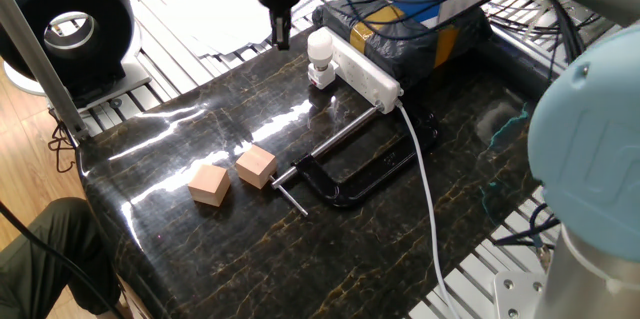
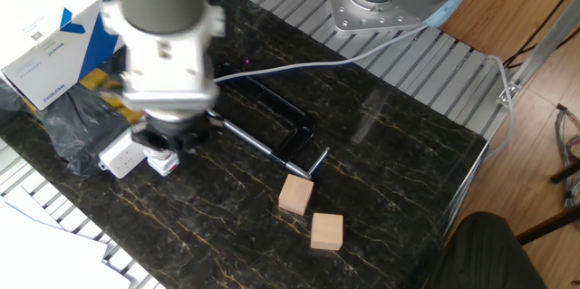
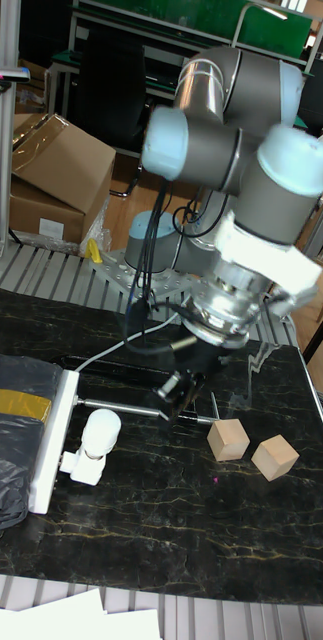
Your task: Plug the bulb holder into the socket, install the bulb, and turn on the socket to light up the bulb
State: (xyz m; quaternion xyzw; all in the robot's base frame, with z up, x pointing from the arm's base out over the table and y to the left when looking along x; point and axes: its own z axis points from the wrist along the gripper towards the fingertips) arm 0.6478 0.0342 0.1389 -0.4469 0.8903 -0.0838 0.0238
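A dark marble-patterned table (image 1: 200, 239) is filling the middle of a cluttered workshop, with slatted aluminium rails around its edges. The socket (image 1: 365, 71) is lying toward one o'clock in one fixed view, its cable (image 1: 425, 189) trailing toward five. The bulb holder (image 1: 321, 77) is sitting plugged into the strip's near end, and the bulb (image 1: 319, 47) is standing upright in it, unlit. The gripper (image 1: 280, 37) is hanging empty at the bulb's nine o'clock, apart from it; its fingers are closed. Two wooden cubes (image 1: 232, 176) and a black clamp (image 1: 350, 174) are lying toward six.

The bulb looks light, smooth and breakable, so any grip belongs low around the globe, gently. The strip is stiff plastic; its switch probably needs a firm downward press.
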